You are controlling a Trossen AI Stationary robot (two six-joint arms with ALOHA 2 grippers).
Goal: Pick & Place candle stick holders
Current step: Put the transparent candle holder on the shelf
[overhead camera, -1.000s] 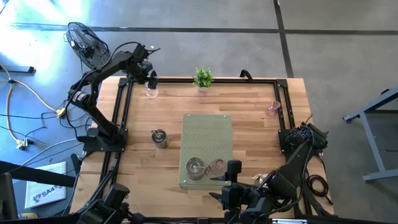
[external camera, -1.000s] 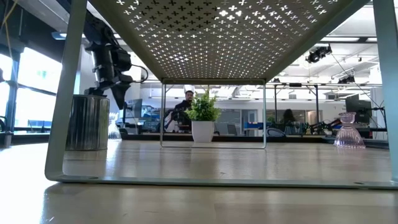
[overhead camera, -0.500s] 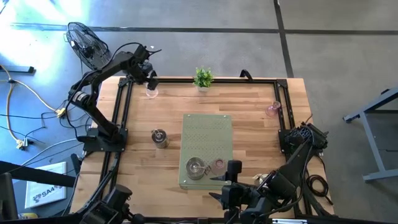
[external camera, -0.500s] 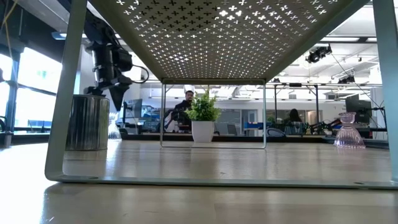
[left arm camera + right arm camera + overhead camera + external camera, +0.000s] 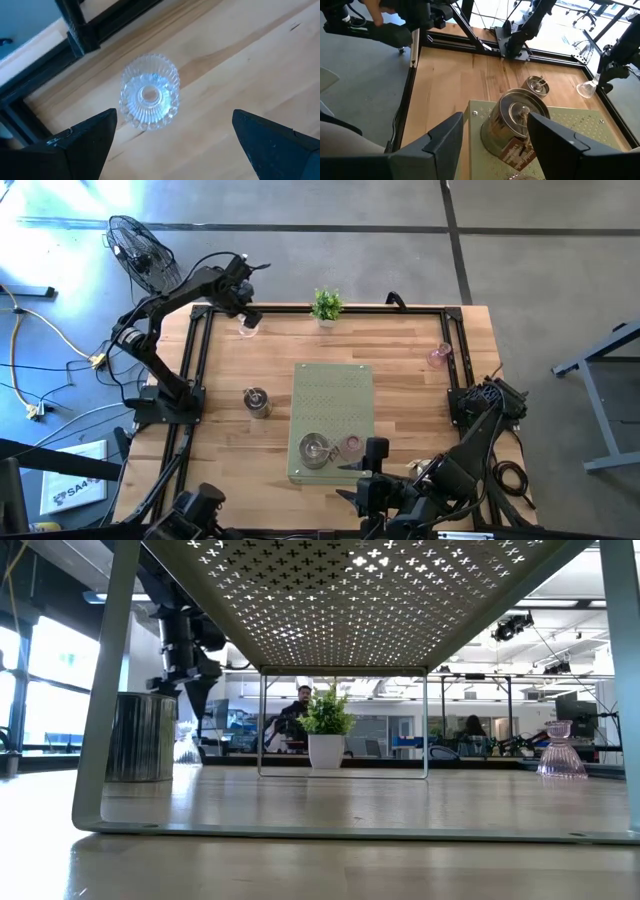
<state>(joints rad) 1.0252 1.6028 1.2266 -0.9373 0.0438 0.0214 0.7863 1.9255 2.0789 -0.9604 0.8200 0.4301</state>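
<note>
A clear ribbed glass candle stick holder [image 5: 149, 93] stands upright on the wood at the table's far left [image 5: 247, 329]. My left gripper [image 5: 173, 116] hangs open above it, pointing down, one finger on either side and clear of it. A silver holder [image 5: 256, 402] stands on the table left of the green perforated stand [image 5: 333, 395]. Another silver holder [image 5: 314, 450] and a pink glass one [image 5: 350, 445] stand on the stand's near end. A second pink glass holder [image 5: 439, 356] stands at the right. My right gripper [image 5: 492, 135] waits open, raised over the near edge.
A small green potted plant [image 5: 326, 305] stands at the far edge. Black frame rails [image 5: 196, 350] run along the table's left, far and right sides, close to the clear holder. Bare wood lies between the stand and the right rail.
My left gripper has shifted a little toward the table's right along the far edge and now hangs over the clear glass holder, still open. Nothing on the table has moved.
</note>
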